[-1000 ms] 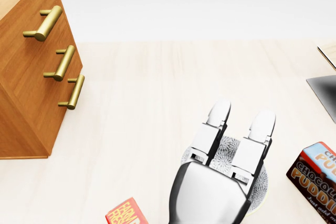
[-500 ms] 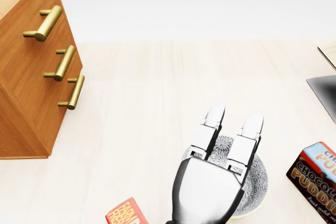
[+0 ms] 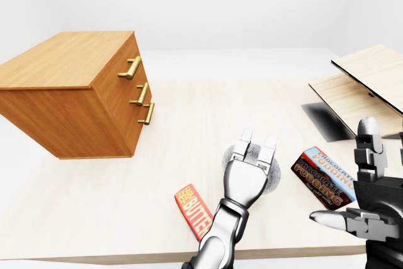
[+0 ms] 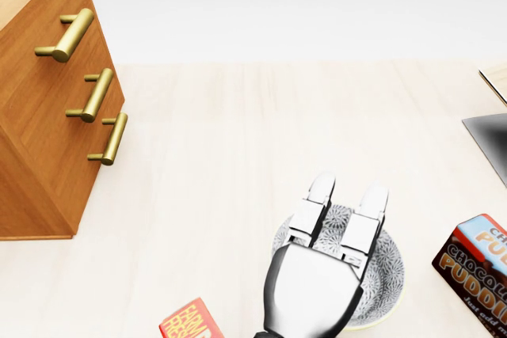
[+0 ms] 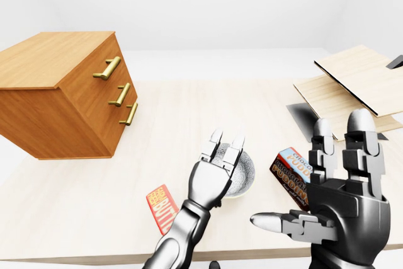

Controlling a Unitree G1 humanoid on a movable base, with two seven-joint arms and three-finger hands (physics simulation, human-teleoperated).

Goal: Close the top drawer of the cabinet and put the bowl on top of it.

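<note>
Grey-patterned round bowl (image 4: 390,271) sits on your pale wooden table (image 4: 238,140) at five o'clock in the head view, well apart from the brown wooden three-drawer cabinet (image 3: 69,92) at ten o'clock. Your left hand (image 4: 321,267) lies over it, fingers straight and unclenched, gripping nothing (whether they touch it, you cannot tell). Your right hand (image 5: 343,200) stands upright at four o'clock in the right-eye view, fingers spread, empty.

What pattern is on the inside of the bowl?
The bowl has a fine grey-and-white speckled pattern inside; clearest in the head view.
</note>
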